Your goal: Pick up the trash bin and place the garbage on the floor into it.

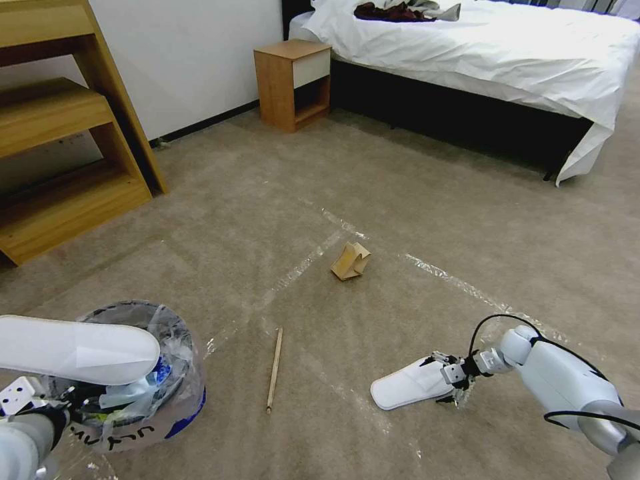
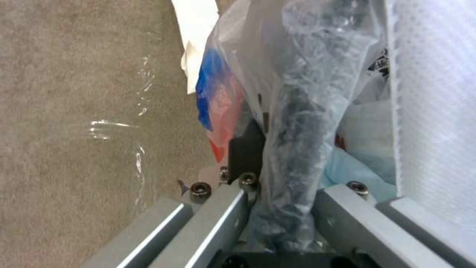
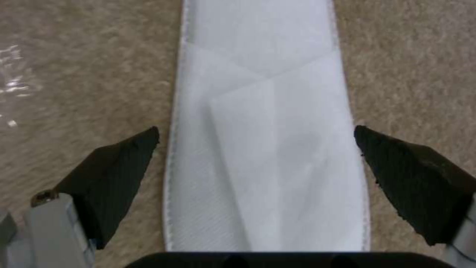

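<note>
The trash bin (image 1: pixel 175 373), a dark bucket in a crinkly clear bag, hangs at the lower left. My left gripper (image 1: pixel 45 403) is shut on its bagged rim (image 2: pixel 297 123), one finger on each side of it. One white slipper (image 1: pixel 73 348) lies across the bin's top. A second white slipper (image 1: pixel 408 385) lies flat on the carpet floor (image 1: pixel 413 220). My right gripper (image 1: pixel 457 377) is open at its toe end. In the right wrist view the black fingertips (image 3: pixel 124 163) straddle the slipper (image 3: pixel 267 111) without touching it. A folded brown cardboard (image 1: pixel 350 261) and a thin wooden stick (image 1: pixel 274 369) also lie on the floor.
Shiny tape strips (image 1: pixel 453 277) cross the carpet. A wooden shelf unit (image 1: pixel 63 133) stands at the left, and a nightstand (image 1: pixel 293 83) at the back. A white-sheeted bed (image 1: pixel 500 53) with dark red and grey clothes (image 1: pixel 400 10) fills the back right.
</note>
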